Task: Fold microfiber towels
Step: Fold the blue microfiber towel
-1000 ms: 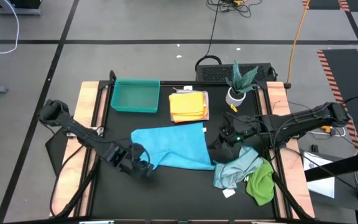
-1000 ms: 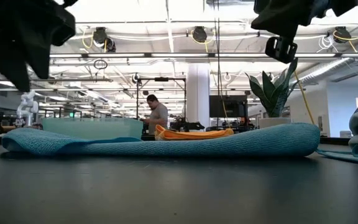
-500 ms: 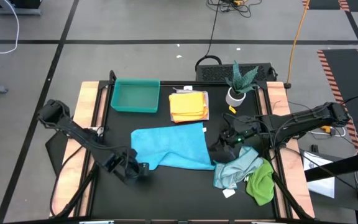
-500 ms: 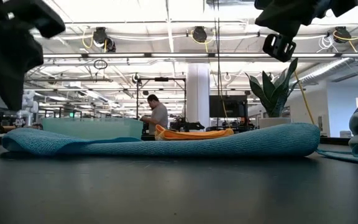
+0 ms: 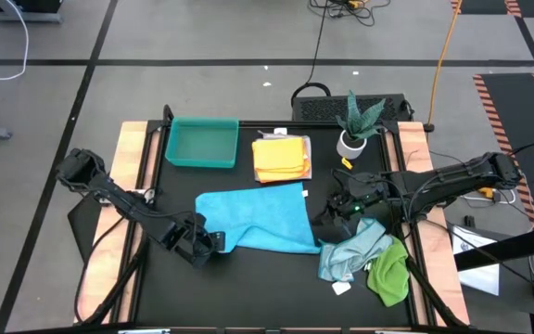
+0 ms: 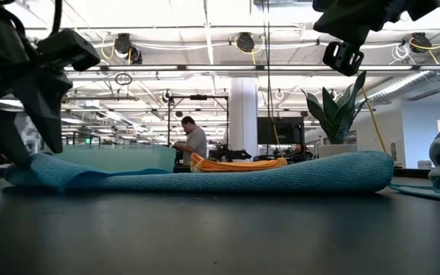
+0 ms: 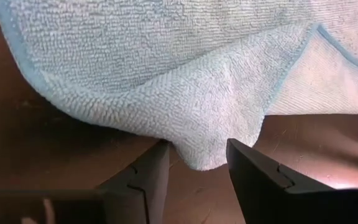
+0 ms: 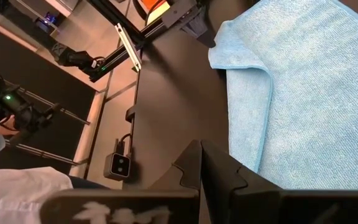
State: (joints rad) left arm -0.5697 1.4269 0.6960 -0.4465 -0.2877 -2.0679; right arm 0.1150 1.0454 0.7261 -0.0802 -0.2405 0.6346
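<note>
High view: the blue towel (image 5: 258, 219) lies spread mid-desk, its long axis running along the desk's front edge, already doubled over once by the look of it. The left gripper (image 5: 202, 246) sits at the towel's front-left corner, far nearer that corner than the right gripper (image 5: 334, 215), which hangs by the towel's right edge. A folded yellow towel (image 5: 280, 158) lies toward the back edge beside the tray (image 5: 201, 143). A pale towel (image 5: 351, 249) and a green towel (image 5: 389, 271) are heaped at the front-right corner. The plant (image 5: 354, 125) stands at the back right.

Low view: the blue towel is a low, flat band with a rounded fold at its right end; the left gripper comes down onto its left end.

Left wrist view: the towel's corner (image 7: 207, 149) droops right between the 2 fingers (image 7: 145, 177), which stand apart, not yet closed on it. The next move likely needs only a pinch here.

Right wrist view: the right jaws look closed and hold nothing; the towel's looped weave and stitched hem lie just beyond them.
</note>
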